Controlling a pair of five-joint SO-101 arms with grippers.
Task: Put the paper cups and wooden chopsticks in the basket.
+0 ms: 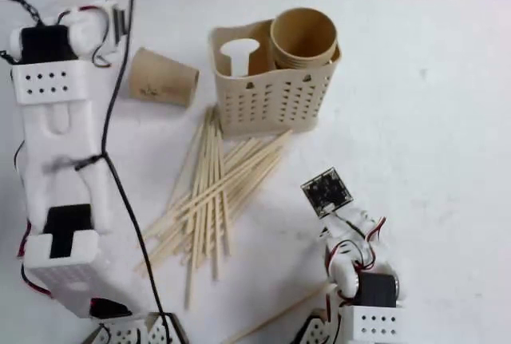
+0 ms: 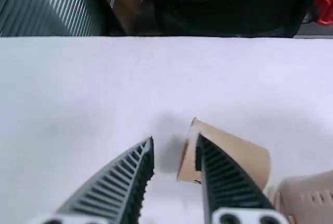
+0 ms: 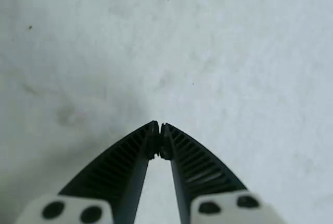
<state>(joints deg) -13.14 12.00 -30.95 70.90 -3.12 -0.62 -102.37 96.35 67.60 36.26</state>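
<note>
- A white table is carrying two robot arms, one lying along its left side and one sitting at its near right.
- A cream basket with perforated walls is standing upright toward the far middle of the table.
- Stacked cups of brown paper are sitting upright inside the basket at its right end, their rims rising above its wall.
- A loose cup is lying on its side on the table, just beside the basket on its left.
- The chopsticks are lying on the table in a fanned, crossing heap in front of the basket, their far ends reaching its foot.
- A stray chopstick is lying apart from the heap, near the base of the right arm.
- The left gripper is hanging released, its jaws spread and holding nothing. One finger is showing just in front of the near end of the loose cup.
- The right gripper is sitting clenched, its tips meeting with nothing between them, over bare table.
</note>
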